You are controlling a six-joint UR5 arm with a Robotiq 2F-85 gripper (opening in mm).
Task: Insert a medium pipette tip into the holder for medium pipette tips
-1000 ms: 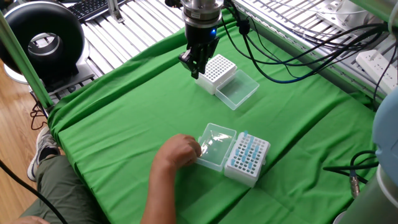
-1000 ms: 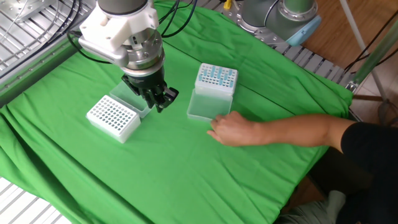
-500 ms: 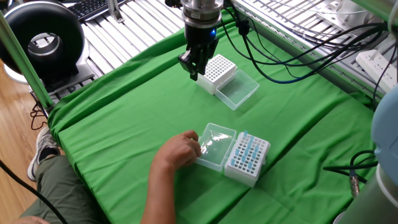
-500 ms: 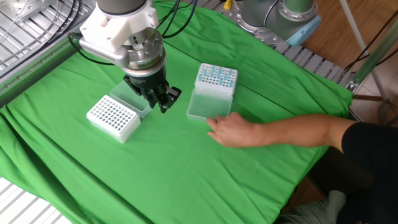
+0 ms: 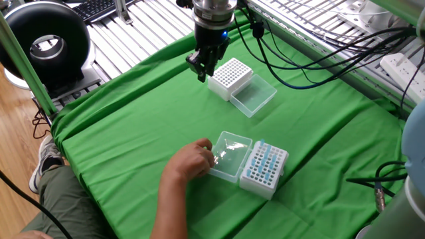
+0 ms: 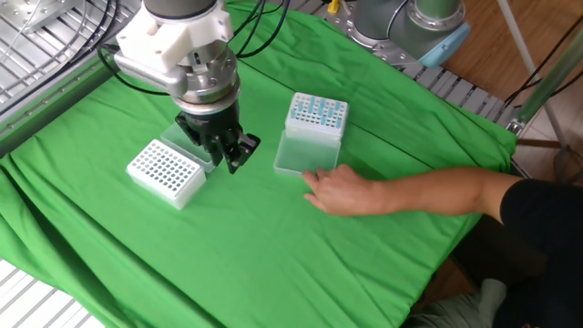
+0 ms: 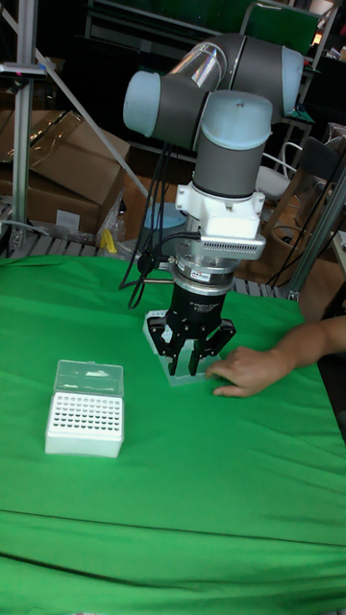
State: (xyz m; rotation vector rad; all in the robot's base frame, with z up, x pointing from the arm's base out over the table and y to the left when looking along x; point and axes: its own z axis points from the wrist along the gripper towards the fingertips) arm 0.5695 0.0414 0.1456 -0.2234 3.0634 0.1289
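A white holder (image 5: 230, 73) with a grid of holes stands at the far side of the green cloth, its clear lid (image 5: 255, 97) open beside it. The same holder (image 6: 164, 171) (image 7: 85, 423) shows in the other views. My gripper (image 5: 201, 69) (image 6: 233, 157) (image 7: 192, 365) hangs well above the cloth beside the holder, fingers pointing down and partly open. No pipette tip can be made out between them. A second box with blue tips (image 5: 264, 169) (image 6: 316, 115) stands nearer the person.
A person's hand (image 5: 192, 161) (image 6: 339, 191) (image 7: 242, 369) rests on the clear lid (image 5: 230, 154) of the blue-tip box, close to my gripper in the tall view. Cables (image 5: 312, 63) run over the cloth's far right. A metal roller surface (image 5: 133, 30) borders the cloth.
My gripper has shifted slightly away from the white holder, toward the cloth's left in one fixed view. The hand and both boxes stayed put.
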